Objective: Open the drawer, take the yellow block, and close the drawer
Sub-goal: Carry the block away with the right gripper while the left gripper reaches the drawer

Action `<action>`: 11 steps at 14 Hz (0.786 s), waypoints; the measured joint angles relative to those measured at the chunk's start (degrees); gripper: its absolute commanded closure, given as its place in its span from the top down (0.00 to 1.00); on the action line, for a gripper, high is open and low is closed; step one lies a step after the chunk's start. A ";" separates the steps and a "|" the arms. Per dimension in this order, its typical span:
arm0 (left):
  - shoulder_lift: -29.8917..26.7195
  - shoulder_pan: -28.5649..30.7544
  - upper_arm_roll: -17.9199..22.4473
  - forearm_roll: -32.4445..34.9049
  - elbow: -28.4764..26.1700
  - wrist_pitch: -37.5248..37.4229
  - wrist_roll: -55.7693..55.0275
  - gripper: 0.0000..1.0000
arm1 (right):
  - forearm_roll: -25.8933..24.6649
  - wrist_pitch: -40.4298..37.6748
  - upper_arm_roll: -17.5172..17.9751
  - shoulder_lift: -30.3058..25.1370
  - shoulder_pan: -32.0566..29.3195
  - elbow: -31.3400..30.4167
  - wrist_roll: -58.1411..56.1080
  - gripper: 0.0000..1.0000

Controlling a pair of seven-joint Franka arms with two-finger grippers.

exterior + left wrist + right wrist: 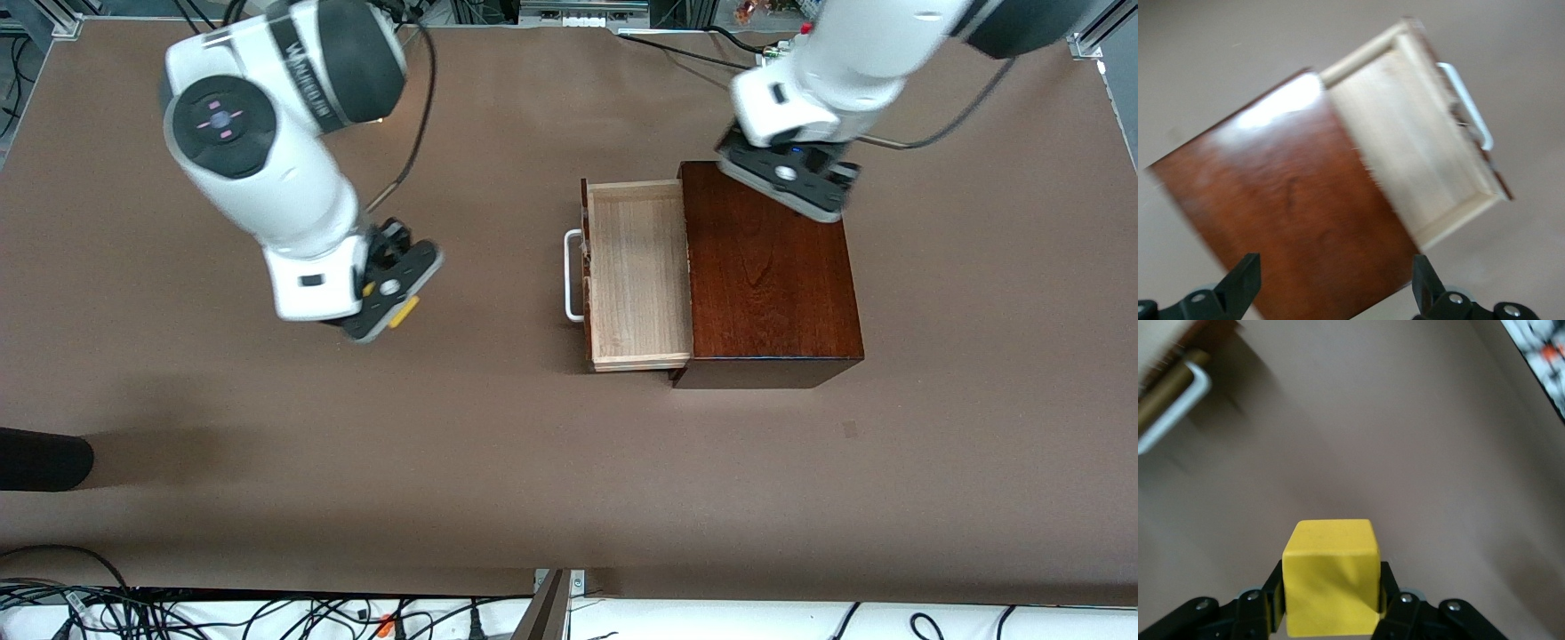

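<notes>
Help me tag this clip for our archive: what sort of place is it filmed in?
Most likely a robotics lab bench, not a home. A brown-covered table is edged by aluminium framing, loose cables trail along its near edge, and only test props sit there: a wooden box with its drawer open.

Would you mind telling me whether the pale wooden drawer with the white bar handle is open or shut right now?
Open. The pale wooden drawer is pulled out of the dark reddish-brown wooden box, its bare floor exposed and its white bar handle well clear of the box.
</notes>
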 measured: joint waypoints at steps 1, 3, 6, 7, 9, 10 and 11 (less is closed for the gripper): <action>0.73 -1.36 -0.85 0.00 0.05 1.04 0.16 1.00 | 0.13 0.40 -1.76 -0.82 -0.04 -2.35 0.11 0.00; 2.98 -5.86 -1.15 0.77 0.59 3.21 2.00 1.00 | 0.33 3.10 -4.28 -1.98 -0.13 -7.31 0.23 0.00; 9.65 -14.26 -1.26 4.06 4.22 5.94 7.14 1.00 | 0.61 13.20 -5.57 -4.86 -1.76 -19.16 0.93 0.00; 12.47 -16.82 -1.27 5.17 5.96 6.99 8.10 1.00 | 0.68 16.80 -5.62 -6.18 -3.20 -24.07 0.94 0.00; 17.59 -20.38 -1.23 6.72 8.73 9.63 12.90 1.00 | 0.85 21.39 -5.71 -8.21 -6.06 -31.84 0.95 0.00; 19.86 -21.61 -1.19 8.02 9.64 11.10 16.01 1.00 | 0.97 23.44 -5.74 -9.07 -7.31 -35.20 0.97 0.00; 21.82 -22.49 -1.16 9.35 10.21 12.37 19.04 1.00 | 1.08 25.77 -5.74 -9.91 -8.41 -38.46 1.01 0.00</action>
